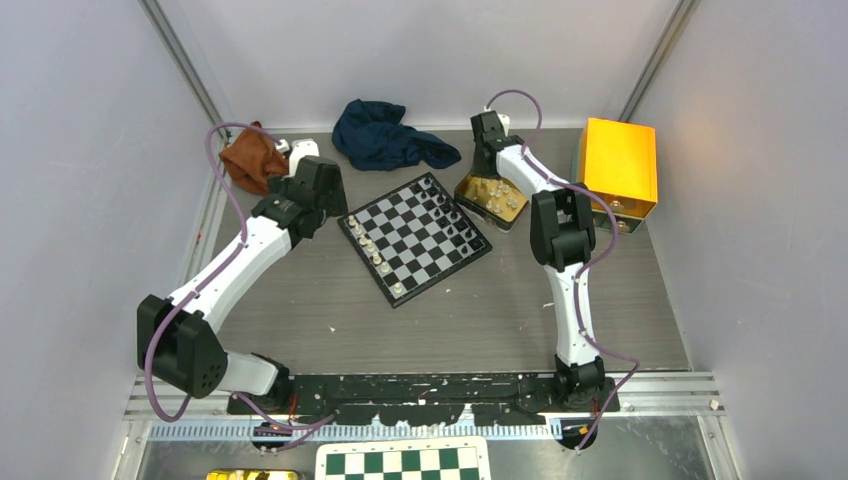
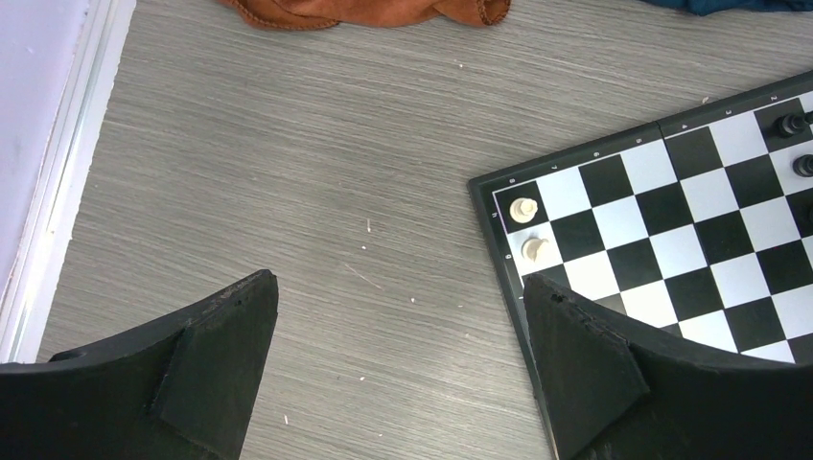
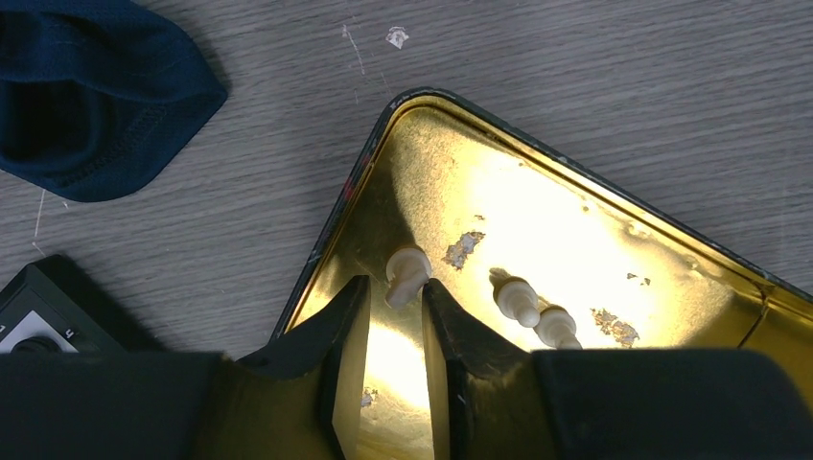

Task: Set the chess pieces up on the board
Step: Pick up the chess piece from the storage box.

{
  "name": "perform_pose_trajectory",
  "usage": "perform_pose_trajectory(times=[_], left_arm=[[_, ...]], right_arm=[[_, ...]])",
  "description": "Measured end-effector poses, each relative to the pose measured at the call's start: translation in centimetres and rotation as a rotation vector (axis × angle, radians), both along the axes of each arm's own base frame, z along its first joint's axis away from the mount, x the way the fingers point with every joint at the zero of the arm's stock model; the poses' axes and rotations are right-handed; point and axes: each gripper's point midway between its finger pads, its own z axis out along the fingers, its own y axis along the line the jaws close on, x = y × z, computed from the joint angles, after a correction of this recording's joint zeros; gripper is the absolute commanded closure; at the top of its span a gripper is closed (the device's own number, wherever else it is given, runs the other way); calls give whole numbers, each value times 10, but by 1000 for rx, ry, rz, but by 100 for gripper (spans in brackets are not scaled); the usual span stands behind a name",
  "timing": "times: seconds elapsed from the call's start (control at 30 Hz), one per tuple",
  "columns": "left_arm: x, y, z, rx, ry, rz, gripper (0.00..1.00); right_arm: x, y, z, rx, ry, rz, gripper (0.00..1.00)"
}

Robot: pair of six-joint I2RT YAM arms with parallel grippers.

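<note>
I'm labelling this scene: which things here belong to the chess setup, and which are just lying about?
Job: board; white pieces and black pieces on it; loose white pieces in the gold tin.
Lying about: orange cloth; blue cloth; yellow box; green checkered sheet.

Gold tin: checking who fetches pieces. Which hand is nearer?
Right. The right hand is inside the gold tin; the left hand is over the table on the board's opposite side.
</note>
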Motion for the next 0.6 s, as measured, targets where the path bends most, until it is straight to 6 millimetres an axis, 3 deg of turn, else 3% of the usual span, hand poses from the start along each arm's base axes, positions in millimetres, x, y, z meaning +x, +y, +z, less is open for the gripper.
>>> perform_pose_trajectory(times=[0.6], left_arm=[[1,0,-1,0,1,0,0]], right_arm=[[1,-6,0,0,1,-11,92]])
